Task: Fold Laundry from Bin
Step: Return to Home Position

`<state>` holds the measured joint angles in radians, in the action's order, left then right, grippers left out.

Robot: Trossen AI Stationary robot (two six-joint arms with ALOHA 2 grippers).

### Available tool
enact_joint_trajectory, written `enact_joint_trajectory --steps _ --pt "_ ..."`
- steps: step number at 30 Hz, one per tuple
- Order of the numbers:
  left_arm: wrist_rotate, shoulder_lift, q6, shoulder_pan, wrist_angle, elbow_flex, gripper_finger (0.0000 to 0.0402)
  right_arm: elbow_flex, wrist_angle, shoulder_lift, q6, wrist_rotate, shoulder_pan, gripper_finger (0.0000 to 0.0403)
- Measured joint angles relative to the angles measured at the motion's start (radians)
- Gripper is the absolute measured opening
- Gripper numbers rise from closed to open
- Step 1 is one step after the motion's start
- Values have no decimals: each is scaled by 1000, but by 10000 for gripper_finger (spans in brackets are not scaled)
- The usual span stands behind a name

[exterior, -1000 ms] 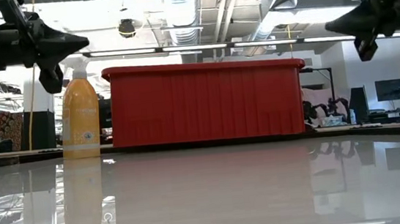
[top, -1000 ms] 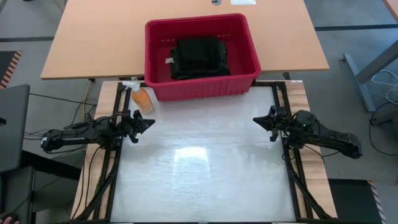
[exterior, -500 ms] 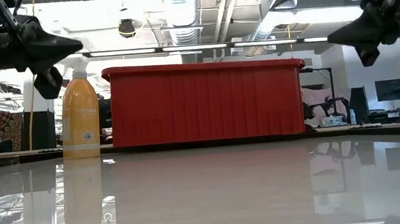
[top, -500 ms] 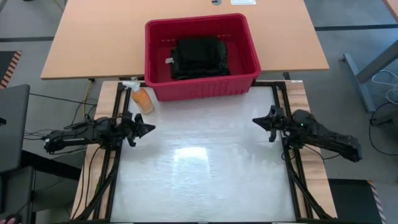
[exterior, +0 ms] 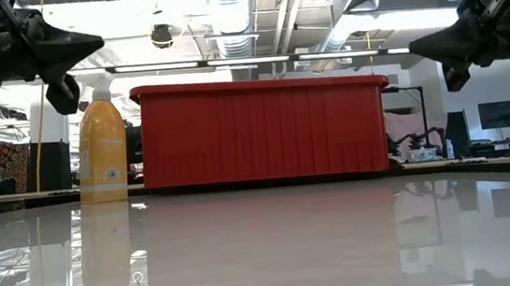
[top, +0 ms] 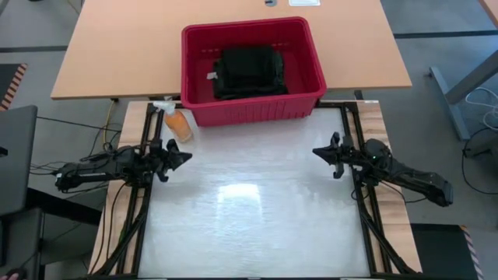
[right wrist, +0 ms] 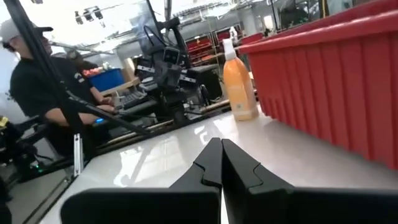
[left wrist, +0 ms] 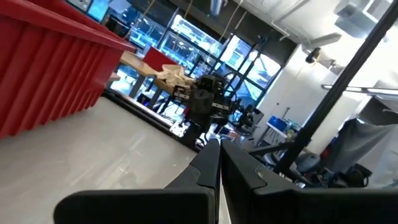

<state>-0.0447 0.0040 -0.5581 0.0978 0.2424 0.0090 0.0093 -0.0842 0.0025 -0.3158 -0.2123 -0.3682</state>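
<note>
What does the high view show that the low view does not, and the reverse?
Only the high view: the folded laundry lying inside the bin. Only the low view: the ceiling pipes beyond the table. Both: the bin, the orange bottle beside it, and the left gripper and right gripper, both shut, raised over the table.
</note>
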Motion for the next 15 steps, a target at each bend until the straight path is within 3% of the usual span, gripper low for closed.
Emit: enact_joint_trajectory --steps 6,15 --pt "-6 0 -36 0 -63 -1 0 0 16 0 151 3 -18 36" --pt "-40 0 38 0 -176 0 0 -1 18 0 157 8 -20 42"
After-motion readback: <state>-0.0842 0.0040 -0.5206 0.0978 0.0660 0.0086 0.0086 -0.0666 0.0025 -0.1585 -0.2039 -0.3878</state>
